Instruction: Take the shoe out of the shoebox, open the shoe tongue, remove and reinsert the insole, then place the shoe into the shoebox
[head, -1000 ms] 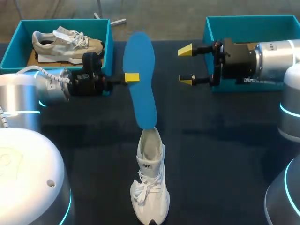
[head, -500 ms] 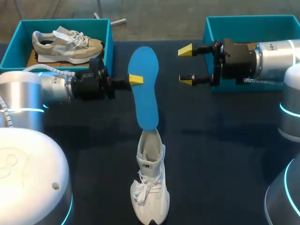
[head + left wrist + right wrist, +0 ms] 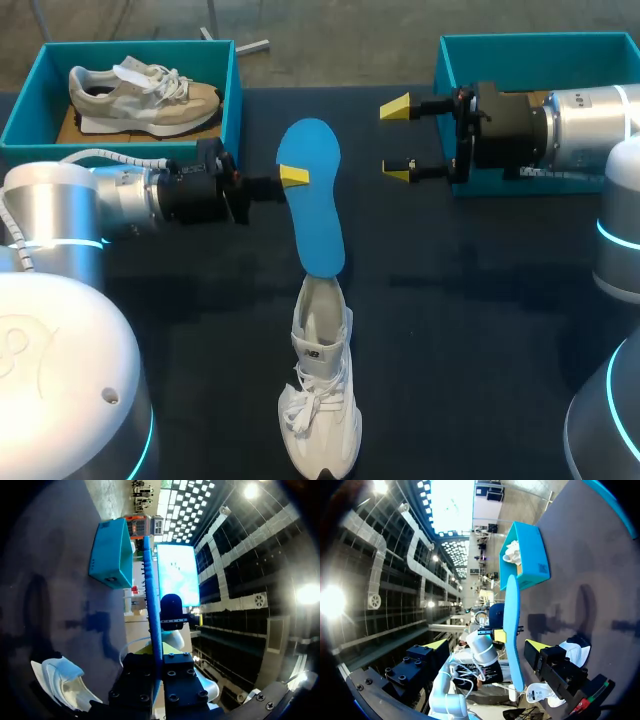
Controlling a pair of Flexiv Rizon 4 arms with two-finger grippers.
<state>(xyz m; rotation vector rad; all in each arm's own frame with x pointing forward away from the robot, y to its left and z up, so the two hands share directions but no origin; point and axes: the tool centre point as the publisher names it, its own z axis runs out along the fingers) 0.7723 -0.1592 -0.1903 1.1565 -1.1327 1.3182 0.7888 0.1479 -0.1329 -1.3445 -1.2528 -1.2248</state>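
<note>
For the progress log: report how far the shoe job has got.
Done: the white shoe is out on the table, its blue insole removed. In hand: the left gripper holds the insole, its tip at the shoe's opening; the right gripper hangs open. Left: seating the insole and boxing the shoe.

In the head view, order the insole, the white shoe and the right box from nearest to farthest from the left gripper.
1. Insole: held in the fingers of the left gripper.
2. White shoe: near middle, below the insole's end.
3. Right box: far right, partly hidden by the right arm.
</note>
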